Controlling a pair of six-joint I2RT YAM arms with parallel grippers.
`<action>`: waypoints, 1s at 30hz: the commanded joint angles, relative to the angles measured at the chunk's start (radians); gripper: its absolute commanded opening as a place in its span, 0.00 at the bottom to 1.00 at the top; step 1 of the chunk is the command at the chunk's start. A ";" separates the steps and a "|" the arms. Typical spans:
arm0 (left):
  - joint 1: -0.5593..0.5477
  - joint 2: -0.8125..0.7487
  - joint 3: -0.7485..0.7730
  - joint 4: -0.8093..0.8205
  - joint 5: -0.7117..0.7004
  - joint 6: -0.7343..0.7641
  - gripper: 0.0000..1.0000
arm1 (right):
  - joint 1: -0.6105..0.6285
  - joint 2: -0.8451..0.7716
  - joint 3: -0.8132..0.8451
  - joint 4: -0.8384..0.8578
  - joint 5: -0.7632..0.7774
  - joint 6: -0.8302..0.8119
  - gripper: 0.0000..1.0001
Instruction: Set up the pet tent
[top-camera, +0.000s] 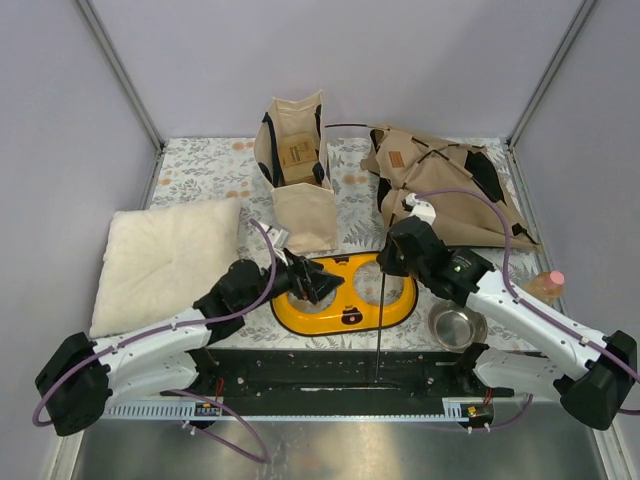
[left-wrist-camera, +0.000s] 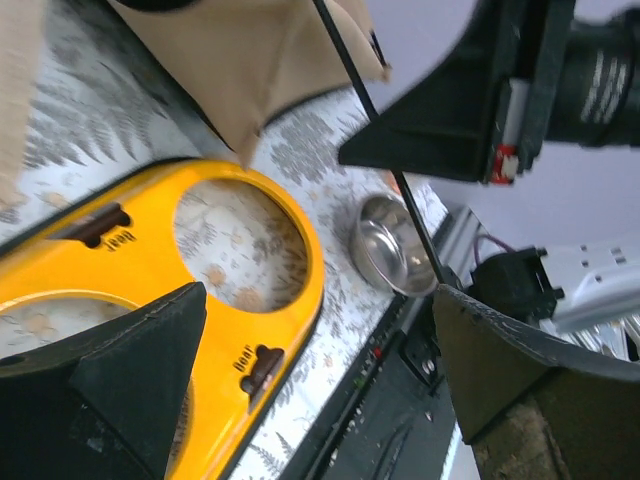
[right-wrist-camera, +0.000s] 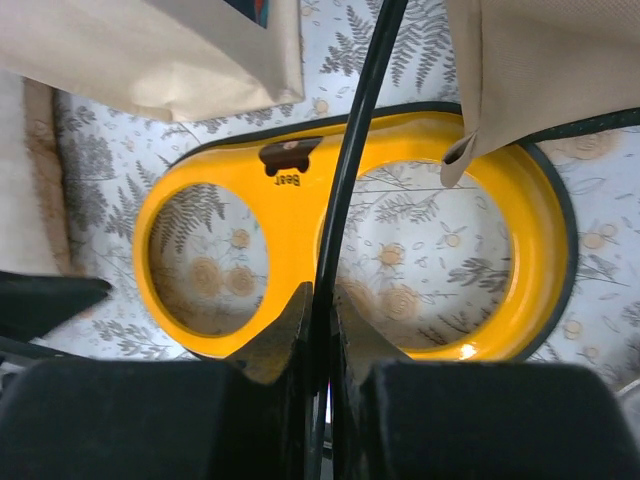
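Lilac walls (top-camera: 330, 60) enclose a fern-print tablecloth (top-camera: 200, 165). Collapsed pet tent (top-camera: 455, 215) at 1 o'clock; right gripper (right-wrist-camera: 320, 320) pinches its black pole (right-wrist-camera: 352, 170), left gripper (left-wrist-camera: 315, 300) gapes wide, empty.

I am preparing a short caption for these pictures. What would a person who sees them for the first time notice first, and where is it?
The bright yellow bowl stand in the near middle catches the eye first. Across it runs a thin black pole, pinched in the right claw. At the far right the tan pet tent lies collapsed, and a cream pillow lies at the left.
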 joint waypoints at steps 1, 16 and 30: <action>-0.069 0.057 0.012 0.096 0.058 -0.021 0.99 | -0.009 0.003 0.041 0.176 -0.087 0.025 0.00; -0.176 0.276 0.067 0.385 0.228 -0.086 0.99 | -0.018 -0.066 -0.031 0.209 -0.032 0.209 0.00; -0.201 0.370 0.190 0.272 0.236 -0.057 0.43 | -0.020 -0.071 -0.027 0.221 -0.107 0.150 0.00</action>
